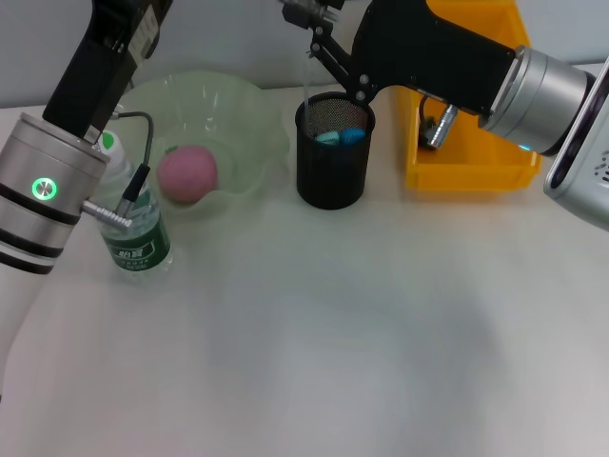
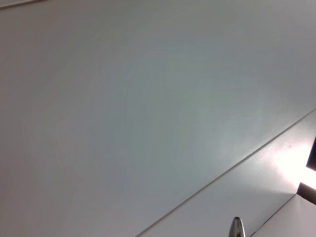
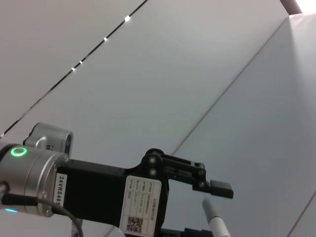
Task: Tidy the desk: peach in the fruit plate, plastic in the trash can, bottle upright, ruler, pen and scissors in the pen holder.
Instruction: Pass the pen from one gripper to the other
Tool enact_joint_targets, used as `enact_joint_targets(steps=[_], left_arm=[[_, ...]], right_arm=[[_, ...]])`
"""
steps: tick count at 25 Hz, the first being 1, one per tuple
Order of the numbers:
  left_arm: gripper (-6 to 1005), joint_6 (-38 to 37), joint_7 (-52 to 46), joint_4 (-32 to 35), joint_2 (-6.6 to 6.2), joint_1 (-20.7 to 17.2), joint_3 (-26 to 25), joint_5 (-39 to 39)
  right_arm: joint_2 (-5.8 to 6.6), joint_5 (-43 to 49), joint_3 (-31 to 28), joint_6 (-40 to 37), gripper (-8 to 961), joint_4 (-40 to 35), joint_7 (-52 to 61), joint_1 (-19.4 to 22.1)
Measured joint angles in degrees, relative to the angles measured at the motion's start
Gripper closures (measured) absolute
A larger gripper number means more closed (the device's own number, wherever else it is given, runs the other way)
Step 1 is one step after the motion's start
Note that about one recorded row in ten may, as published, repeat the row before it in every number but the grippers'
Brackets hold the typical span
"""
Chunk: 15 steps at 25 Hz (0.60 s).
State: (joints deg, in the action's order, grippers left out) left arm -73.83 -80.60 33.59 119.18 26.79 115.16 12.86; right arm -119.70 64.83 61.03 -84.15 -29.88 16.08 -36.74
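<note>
On the left we see one clear plastic water bottle with a green label (image 1: 136, 224) standing upright, long axis vertical, behind the left arm; we cannot tell its gripper's state. One pink peach (image 1: 187, 173) lies in one translucent green fruit plate (image 1: 249, 119). Above one black mesh pen holder (image 1: 330, 162), the right gripper (image 1: 309, 29) pinches one pen; one transparent ruler (image 1: 305, 81) stands in the holder. One yellow bin (image 1: 476, 162) sits rightmost.

Office desk (image 1: 381, 333) with pen holder (image 1: 330, 152)
</note>
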Motion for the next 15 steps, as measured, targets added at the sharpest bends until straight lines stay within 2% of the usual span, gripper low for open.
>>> enact_joint_targets(steps=[2,8,13,15], left_arm=[[655,0.0,0.0,0.0,0.0,0.2,-0.02,0.0],[387,-0.04,0.05,-0.02,0.0,0.27,-0.03,-0.03],[201,-0.27,0.06,-0.02,-0.07,0.28,-0.03,-0.01],[201,-0.3,0.15,0.03,-0.08,0.28,-0.03,-0.06]], right_arm=[[0.0,0.0,-0.01,0.0,823,0.0,0.0,0.0],[0.0,-0.06,-0.23,0.04,823,0.0,0.01,-0.05],[0.0,-1.48,0.21,0.01,822,0.04,0.01,-0.01],[0.02,-1.51,0.22,-0.09,822,0.06,0.01,0.0]])
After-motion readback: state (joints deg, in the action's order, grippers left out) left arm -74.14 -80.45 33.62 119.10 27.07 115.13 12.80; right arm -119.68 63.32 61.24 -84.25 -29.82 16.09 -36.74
